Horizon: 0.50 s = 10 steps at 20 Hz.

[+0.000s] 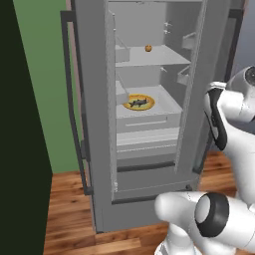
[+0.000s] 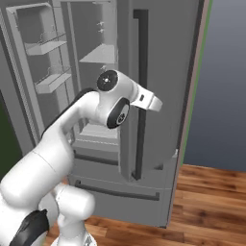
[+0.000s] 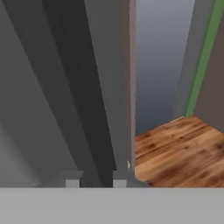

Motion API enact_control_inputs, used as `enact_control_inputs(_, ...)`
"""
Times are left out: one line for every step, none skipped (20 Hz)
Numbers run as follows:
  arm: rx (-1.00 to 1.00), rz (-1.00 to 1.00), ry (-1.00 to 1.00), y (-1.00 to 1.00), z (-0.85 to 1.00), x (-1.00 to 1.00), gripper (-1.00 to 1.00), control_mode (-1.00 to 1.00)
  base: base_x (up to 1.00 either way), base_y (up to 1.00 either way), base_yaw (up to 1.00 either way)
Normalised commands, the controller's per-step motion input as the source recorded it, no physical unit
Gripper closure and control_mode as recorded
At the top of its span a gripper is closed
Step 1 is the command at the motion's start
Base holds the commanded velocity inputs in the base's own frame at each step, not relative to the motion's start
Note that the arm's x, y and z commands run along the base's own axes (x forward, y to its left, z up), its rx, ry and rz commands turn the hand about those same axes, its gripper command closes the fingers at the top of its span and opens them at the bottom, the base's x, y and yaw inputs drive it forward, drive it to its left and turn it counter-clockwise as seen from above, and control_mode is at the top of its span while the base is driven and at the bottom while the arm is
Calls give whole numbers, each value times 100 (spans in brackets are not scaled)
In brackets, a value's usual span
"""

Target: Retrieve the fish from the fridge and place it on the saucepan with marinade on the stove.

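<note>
Resting on one plate [image 1: 140,102]: one fish [image 1: 138,103]

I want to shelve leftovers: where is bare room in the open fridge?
Fridge: the upper shelf is bare around the small orange ball. The shelf below is crowded by the plate holding the fish; some bare shelf shows right of it.

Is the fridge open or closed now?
Open: the fridge shows its white shelves, with the fish on a plate inside.

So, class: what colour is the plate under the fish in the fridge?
Orange-yellow. The plate under the dark grey fish shows best in the left base view.
</note>
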Motion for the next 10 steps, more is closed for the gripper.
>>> enact_control_inputs(13,-14,0,-100,0,-76,100,-100,0,0,0)
enact_control_inputs(16,-11,0,-87,0,-78,-100,-100,0,0,0)
enact_control_inputs(18,-7,0,-66,0,-76,-100,-100,0,0,0)
enact_control_inputs(19,-4,0,-46,18,-76,-100,-100,0,0,0)
enact_control_inputs(20,-3,0,-26,43,-72,-100,-100,0,0,0)
enact_control_inputs(18,0,0,-4,68,-68,-100,-100,0,0,0)
enact_control_inputs(17,0,0,0,87,-64,-100,-100,0,0,0)
enact_control_inputs(11,0,0,0,100,-63,-100,-100,0,0,0)
enact_control_inputs(7,0,0,9,100,-57,-100,-100,0,0,0)
enact_control_inputs(3,2,3,31,100,-54,-100,-100,0,0,0)
